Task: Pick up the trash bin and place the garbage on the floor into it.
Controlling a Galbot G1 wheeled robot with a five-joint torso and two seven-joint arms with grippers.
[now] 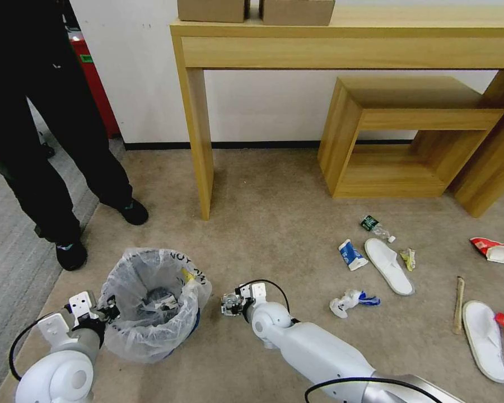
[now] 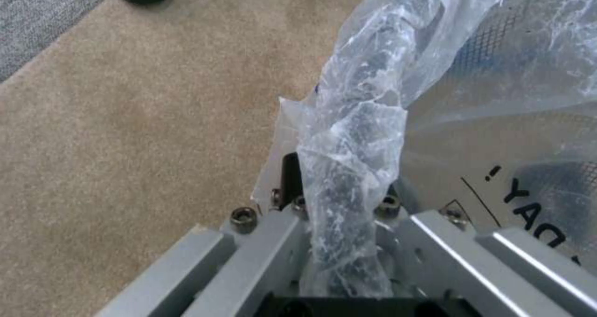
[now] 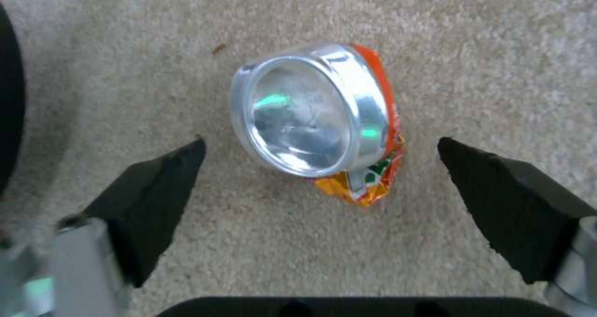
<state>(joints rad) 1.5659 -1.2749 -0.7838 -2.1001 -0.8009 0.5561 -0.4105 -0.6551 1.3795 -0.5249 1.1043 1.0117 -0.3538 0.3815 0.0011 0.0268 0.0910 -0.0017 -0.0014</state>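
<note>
The trash bin (image 1: 151, 305) is blue with a clear bag liner and stands at the lower left of the head view with some litter inside. My left gripper (image 1: 103, 312) is shut on its bagged rim (image 2: 348, 158). My right gripper (image 1: 229, 305) hangs open just right of the bin, low over the beige floor (image 1: 274, 224). A crushed orange can (image 3: 311, 112) lies on the carpet between its black fingertips (image 3: 168, 177), untouched. More garbage lies to the right: a bottle (image 1: 377, 226), paper scraps (image 1: 351, 254), two white slippers (image 1: 388, 266), a stick (image 1: 459, 305) and red wrappers (image 1: 493, 249).
A wooden table's leg (image 1: 199, 140) stands behind the bin, with a wooden cube shelf (image 1: 397, 140) against the wall at the right. A person's legs and shoes (image 1: 70, 254) stand at the left, by the grey carpet strip (image 1: 11, 235).
</note>
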